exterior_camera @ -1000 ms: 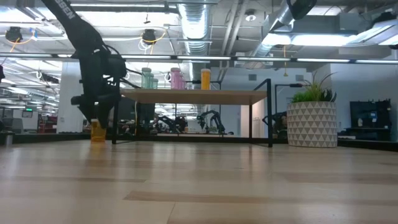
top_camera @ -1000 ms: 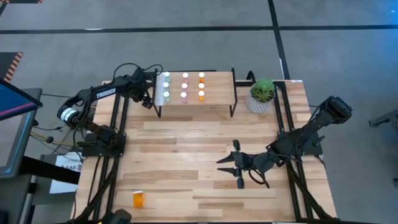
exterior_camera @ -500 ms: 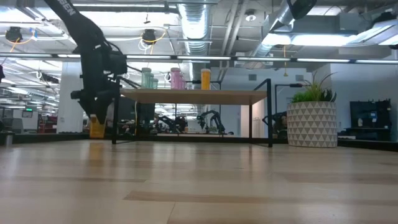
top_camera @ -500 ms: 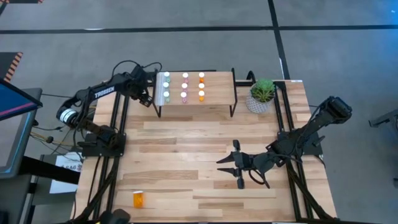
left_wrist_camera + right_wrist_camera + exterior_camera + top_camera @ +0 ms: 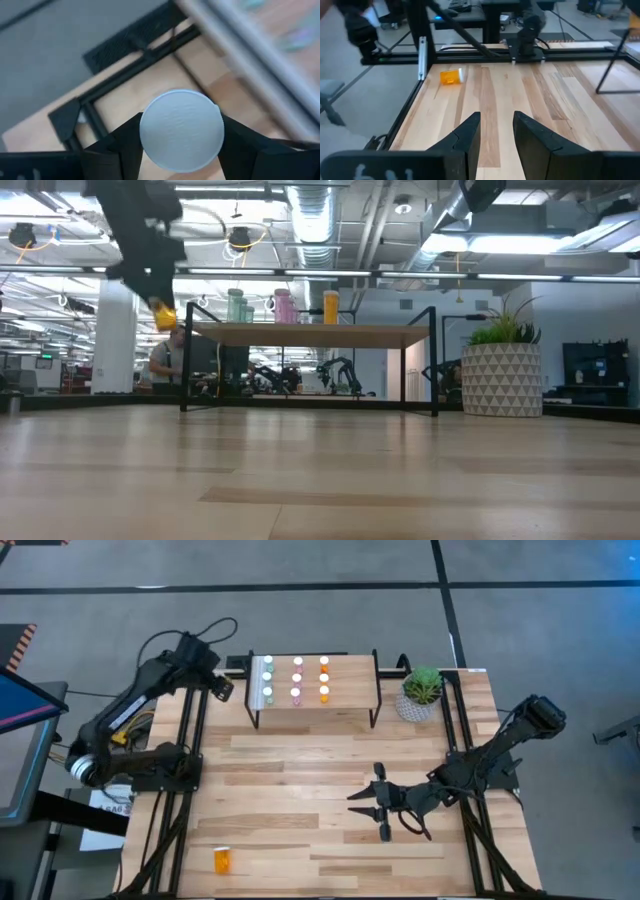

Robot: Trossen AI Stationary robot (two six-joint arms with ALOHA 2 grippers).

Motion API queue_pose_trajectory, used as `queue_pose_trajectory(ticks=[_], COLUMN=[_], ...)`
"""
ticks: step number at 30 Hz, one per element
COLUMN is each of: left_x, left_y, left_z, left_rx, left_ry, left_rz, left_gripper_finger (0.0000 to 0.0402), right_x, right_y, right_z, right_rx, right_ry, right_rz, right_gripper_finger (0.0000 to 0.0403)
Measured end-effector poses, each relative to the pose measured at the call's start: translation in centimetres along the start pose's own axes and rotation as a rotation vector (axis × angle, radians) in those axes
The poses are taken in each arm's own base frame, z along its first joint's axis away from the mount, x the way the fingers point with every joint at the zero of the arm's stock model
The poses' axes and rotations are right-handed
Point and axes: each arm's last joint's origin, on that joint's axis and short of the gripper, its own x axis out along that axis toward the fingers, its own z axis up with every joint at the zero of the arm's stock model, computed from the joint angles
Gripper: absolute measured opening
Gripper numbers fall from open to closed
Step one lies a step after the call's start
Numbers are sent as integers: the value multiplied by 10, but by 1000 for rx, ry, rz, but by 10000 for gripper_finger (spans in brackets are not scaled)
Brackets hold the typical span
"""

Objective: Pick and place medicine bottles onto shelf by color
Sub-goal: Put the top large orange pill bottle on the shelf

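- Orange bottle [image 5: 164, 315], clamped in the left pincer [image 5: 181, 145], has risen from the surface beside the shelf [image 5: 310, 333] to plank height.
- Placing comes next; right pincer [image 5: 496, 131] waits part-open, empty.

Wide bare planks across the middle of the table [image 5: 300, 755], from 9 o'clock through to 3 o'clock of centre. At 12 o'clock, blocked by the shelf [image 5: 345, 690] on black legs, its left half filled with medicine bottles [image 5: 297, 679], its right half bare. At 1 o'clock, blocked by a potted plant [image 5: 421, 692] just beside the shelf. At 4 o'clock, taken up by the right gripper [image 5: 372, 808], high over the wood. At 7 o'clock, one lying orange bottle [image 5: 222, 860] near the edge. At 11 o'clock, raised off the shelf's left end, the left gripper [image 5: 222, 688] closed on a white-capped bottle [image 5: 181, 130].
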Motion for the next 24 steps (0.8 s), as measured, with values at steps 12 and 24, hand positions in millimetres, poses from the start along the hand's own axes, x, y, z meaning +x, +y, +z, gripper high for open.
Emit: queue_pose_trajectory(ticks=[12,24], left_x=[-90,-119], left_y=[-30,-78], left_z=[-15,-21], left_rx=[97,300], left_ry=[-278,-375], left_rz=[-244,-606], left_gripper_finger=[185,185], right_x=[13,22], right_y=[-28,-62], right_z=[13,26], right_rx=[73,125], right_ry=[-82,-156], right_rz=[-94,-176], right_gripper_finger=[137,137])
